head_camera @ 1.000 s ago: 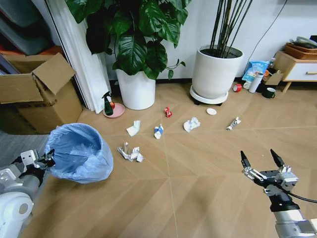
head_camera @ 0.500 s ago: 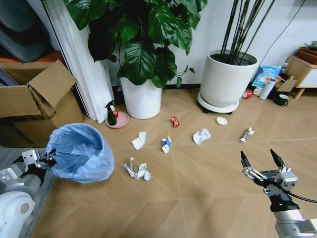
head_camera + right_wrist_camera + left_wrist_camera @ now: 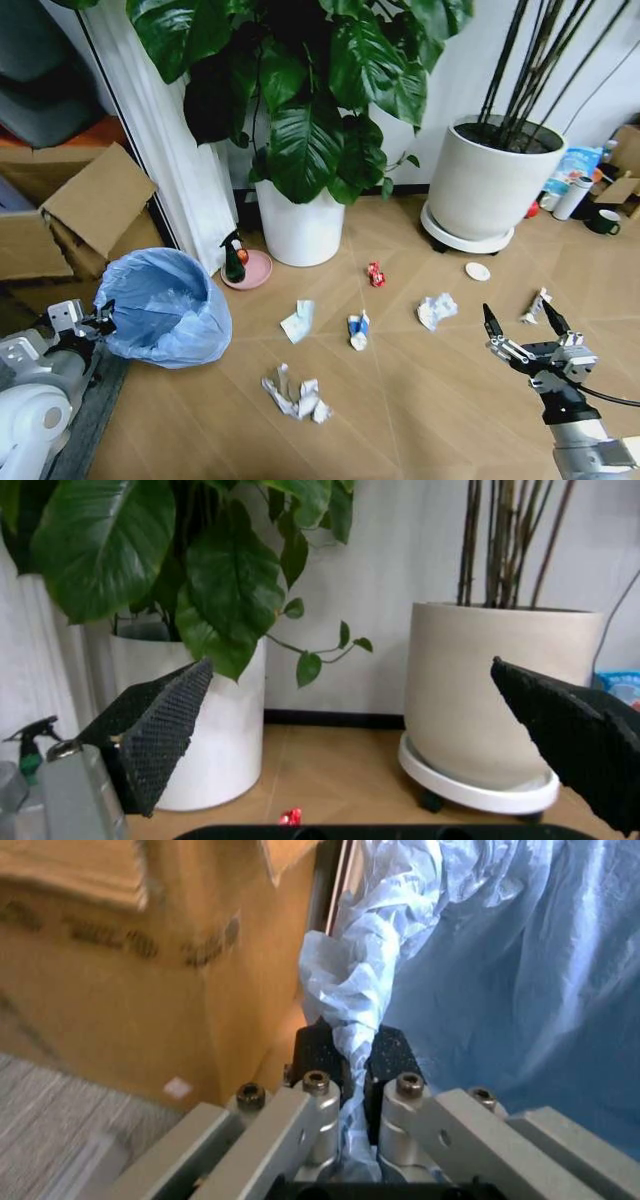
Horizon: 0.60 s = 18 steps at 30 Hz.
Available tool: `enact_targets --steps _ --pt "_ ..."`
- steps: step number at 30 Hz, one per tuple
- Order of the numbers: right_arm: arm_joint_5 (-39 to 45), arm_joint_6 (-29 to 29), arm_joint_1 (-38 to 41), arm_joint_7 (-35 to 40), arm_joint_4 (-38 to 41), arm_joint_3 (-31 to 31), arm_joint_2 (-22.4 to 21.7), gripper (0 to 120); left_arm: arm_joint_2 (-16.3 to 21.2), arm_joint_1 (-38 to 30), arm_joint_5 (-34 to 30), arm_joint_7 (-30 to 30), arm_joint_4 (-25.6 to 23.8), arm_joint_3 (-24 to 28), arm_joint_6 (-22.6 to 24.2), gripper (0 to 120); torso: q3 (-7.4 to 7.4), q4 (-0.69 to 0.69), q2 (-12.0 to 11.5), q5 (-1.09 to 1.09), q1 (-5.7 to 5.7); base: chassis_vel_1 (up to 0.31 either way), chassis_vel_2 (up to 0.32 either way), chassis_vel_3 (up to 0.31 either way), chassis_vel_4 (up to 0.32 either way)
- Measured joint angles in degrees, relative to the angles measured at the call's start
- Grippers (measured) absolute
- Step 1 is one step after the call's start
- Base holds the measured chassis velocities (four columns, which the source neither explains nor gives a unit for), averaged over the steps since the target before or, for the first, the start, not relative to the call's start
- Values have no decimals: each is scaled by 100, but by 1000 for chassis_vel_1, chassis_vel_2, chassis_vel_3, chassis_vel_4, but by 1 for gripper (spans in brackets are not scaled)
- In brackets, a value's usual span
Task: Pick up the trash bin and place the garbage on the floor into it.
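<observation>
The trash bin (image 3: 160, 305), lined with a crinkly light-blue bag (image 3: 520, 975), is at the left, tilted, above the floor (image 3: 420, 420). My left gripper (image 3: 100, 320) is at its near rim, and the left wrist view shows this gripper (image 3: 352, 1054) shut on a bunched fold of the bag. Garbage lies ahead: a crumpled paper wad (image 3: 297, 395), a folded paper (image 3: 298, 322), a blue-white wrapper (image 3: 358, 330), a red wrapper (image 3: 376, 273), a white wad (image 3: 436, 310), a white disc (image 3: 478, 271) and a slim wrapper (image 3: 535, 305). My right gripper (image 3: 516, 318) hangs open over bare floor at the right, its fingers (image 3: 160, 735) spread wide.
Two large white plant pots (image 3: 300, 225) (image 3: 490, 190) stand against the back wall. A spray bottle on a pink dish (image 3: 235, 262) sits by the curtain. A cardboard box (image 3: 70, 215) is at the left, with a mug (image 3: 606, 222) and a white bottle (image 3: 570, 200) at the far right.
The whole picture has shifted, so the camera has moved nearer the plants and the litter sits lower and further right. Both grippers keep their pose, the left still on the bag.
</observation>
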Motion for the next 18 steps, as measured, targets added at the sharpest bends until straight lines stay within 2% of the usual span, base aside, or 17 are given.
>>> enact_targets --steps 5,11,18 --pt "12 70 31 -54 -70 -39 -1 100 6 19 0 2 1 18 5 0 1 -3 0 0 0 -123 284 125 -289" --pt "54 118 70 -77 -131 -87 -33 100 65 101 -1 7 -9 40 11 0 1 1 0 0 1 -149 214 152 -201" --pt "105 74 250 -112 -394 -299 -406 100 162 335 52 42 -148 22 -13 0 1 -3 0 0 1 -70 49 78 -55"
